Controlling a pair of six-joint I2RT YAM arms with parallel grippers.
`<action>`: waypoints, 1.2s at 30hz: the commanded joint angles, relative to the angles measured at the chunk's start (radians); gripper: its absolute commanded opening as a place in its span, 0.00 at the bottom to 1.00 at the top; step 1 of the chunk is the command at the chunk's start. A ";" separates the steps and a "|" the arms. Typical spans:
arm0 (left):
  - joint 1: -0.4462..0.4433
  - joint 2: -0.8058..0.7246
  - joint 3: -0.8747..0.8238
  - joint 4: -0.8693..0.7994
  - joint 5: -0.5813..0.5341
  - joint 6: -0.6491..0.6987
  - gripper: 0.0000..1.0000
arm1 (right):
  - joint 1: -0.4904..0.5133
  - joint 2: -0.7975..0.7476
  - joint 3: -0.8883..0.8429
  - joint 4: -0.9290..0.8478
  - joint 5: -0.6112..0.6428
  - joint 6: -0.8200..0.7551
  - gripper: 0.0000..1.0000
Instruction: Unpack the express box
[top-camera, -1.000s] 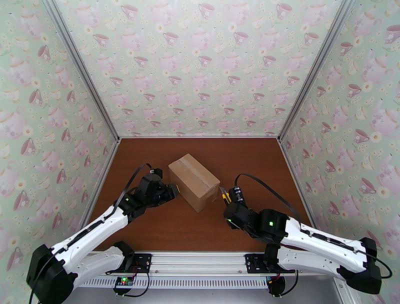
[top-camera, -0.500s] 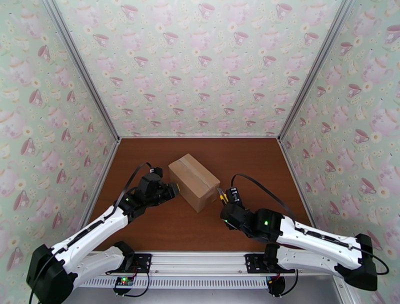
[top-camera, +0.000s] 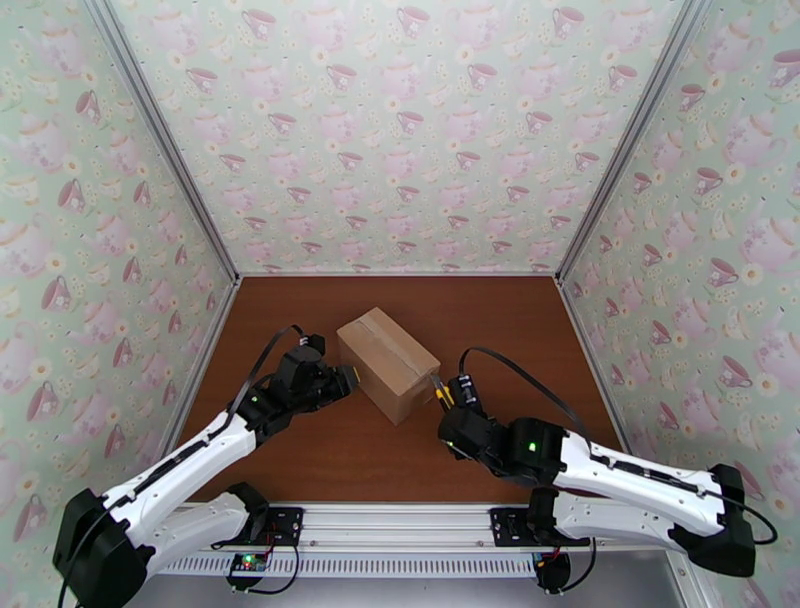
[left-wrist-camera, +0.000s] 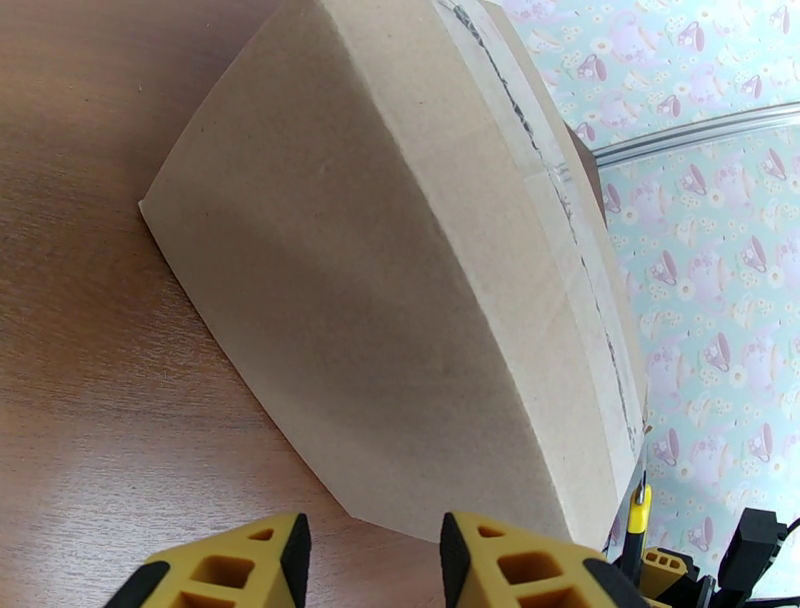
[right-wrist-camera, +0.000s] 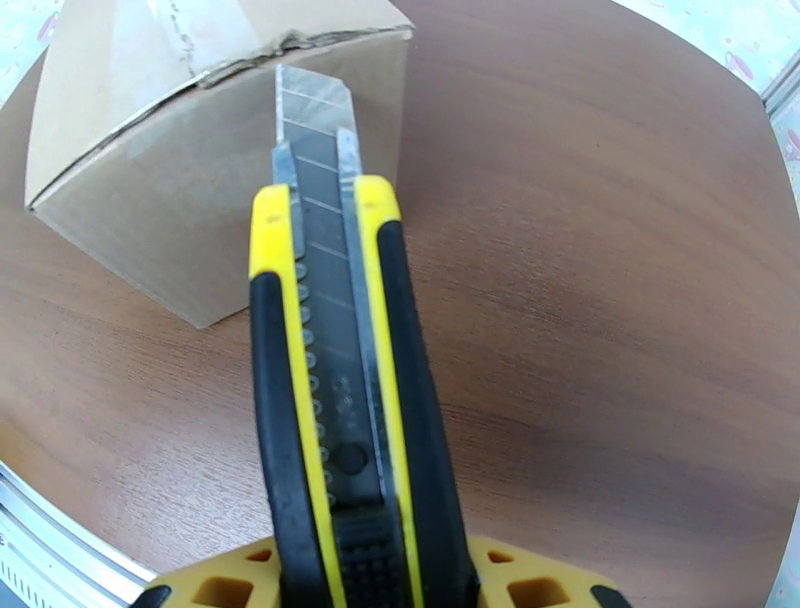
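From above, the express box (top-camera: 388, 362), a plain brown cardboard block, sits skewed on the dark wood-grain surface (top-camera: 520, 320). My left tool (top-camera: 345, 380) is just beside the box's left face. My right tool (top-camera: 452, 395) is at its near right corner, clamped on a yellow-and-black utility knife (top-camera: 443, 391).

At my left wrist, the box's matte side looms close, with a clear tape strip (left-wrist-camera: 555, 190) along its top. My yellow fingers stand apart with nothing between them.

At my right wrist, the knife's segmented steel blade (right-wrist-camera: 312, 110) points at the box's end face. I cannot tell whether it touches.
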 joint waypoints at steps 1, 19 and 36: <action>-0.007 0.004 0.012 0.015 -0.016 -0.004 0.42 | 0.007 0.008 0.034 -0.008 0.045 0.026 0.00; -0.011 0.003 0.010 0.016 -0.013 -0.008 0.42 | 0.007 0.038 0.054 -0.030 0.066 0.054 0.00; -0.011 0.008 0.007 0.016 -0.012 -0.010 0.42 | 0.007 0.058 0.071 -0.024 0.065 0.040 0.00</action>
